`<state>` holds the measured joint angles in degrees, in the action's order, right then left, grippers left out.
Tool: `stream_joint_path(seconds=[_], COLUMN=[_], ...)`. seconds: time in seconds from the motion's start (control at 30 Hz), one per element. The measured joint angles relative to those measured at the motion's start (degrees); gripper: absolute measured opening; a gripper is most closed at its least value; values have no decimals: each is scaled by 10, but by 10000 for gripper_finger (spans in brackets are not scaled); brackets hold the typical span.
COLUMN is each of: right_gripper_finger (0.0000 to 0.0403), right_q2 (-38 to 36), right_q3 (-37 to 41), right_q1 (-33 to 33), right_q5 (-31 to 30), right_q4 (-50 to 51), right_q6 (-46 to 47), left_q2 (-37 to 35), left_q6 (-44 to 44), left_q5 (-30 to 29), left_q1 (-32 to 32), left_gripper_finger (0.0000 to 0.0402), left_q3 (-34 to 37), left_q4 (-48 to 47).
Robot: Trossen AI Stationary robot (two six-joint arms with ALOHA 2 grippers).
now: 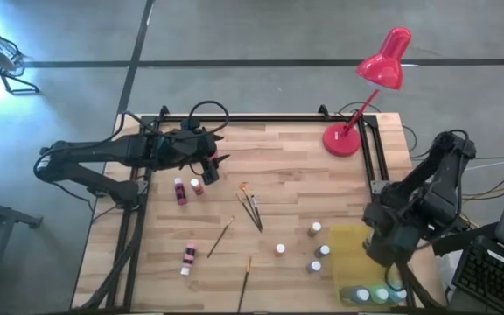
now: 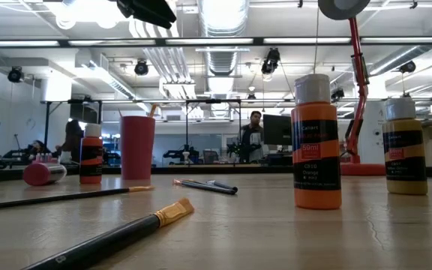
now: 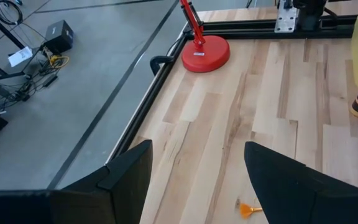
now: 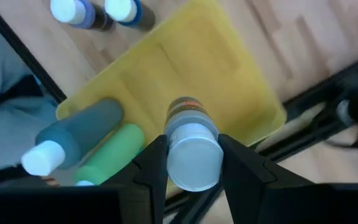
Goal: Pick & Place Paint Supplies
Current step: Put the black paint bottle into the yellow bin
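My right gripper [image 4: 192,163] hangs over the flat yellow tray [image 4: 185,68], shut on a small white-capped bottle [image 4: 188,115] with a brown-orange body. A larger blue bottle [image 4: 79,134] and a green bottle [image 4: 110,158] stand upright in the tray. My left gripper [image 3: 197,180] is open above the table's far left part [image 1: 213,166], touching nothing. Small bottles stand on the wood [image 1: 179,190] [image 1: 197,185] [image 1: 281,249] [image 1: 315,229], and a pink one lies flat [image 1: 188,258]. Thin brushes [image 1: 250,207] [image 1: 220,236] [image 1: 245,278] lie mid-table. My right gripper pinches the small bottle by its white cap [image 4: 193,154], one finger on either side. The fingers come from above, pointing down. The bottle hangs upright below them over the tray, lifted well clear of it.
A red desk lamp [image 1: 379,79] stands on its round base [image 1: 341,140] at the far right. Black frame rails [image 1: 261,118] run along the table's far edge and sides. Two blue-bodied bottles [image 4: 73,11] stand beside the tray. Bare wood lies between the lamp and the brushes.
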<state>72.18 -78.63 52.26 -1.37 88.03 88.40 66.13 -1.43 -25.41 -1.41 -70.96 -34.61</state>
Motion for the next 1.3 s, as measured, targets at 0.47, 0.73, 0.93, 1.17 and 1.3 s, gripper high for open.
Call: stream_joint_path(seconds=[0.47, 0.73, 0.93, 1.17, 1.3], right_gripper_finger=[110, 110, 110, 110, 110], right_q2=[93, 116, 120, 117, 119], right_q3=[0, 1, 14, 62, 88], right_q1=[74, 119, 141, 149, 152], right_q5=[93, 82, 38, 27, 27], right_q4=[-27, -77, -79, -138, -178], right_q6=[239, 322, 360, 373, 372], left_q2=[0, 0, 0, 0, 0], left_q6=[8, 14, 16, 16, 17], left_q5=[0, 0, 0, 0, 0], left_q1=[0, 0, 0, 0, 0], left_gripper_finger=[259, 259, 259, 259, 259], left_q3=[0, 0, 0, 0, 0], left_q4=[12, 21, 21, 31, 32])
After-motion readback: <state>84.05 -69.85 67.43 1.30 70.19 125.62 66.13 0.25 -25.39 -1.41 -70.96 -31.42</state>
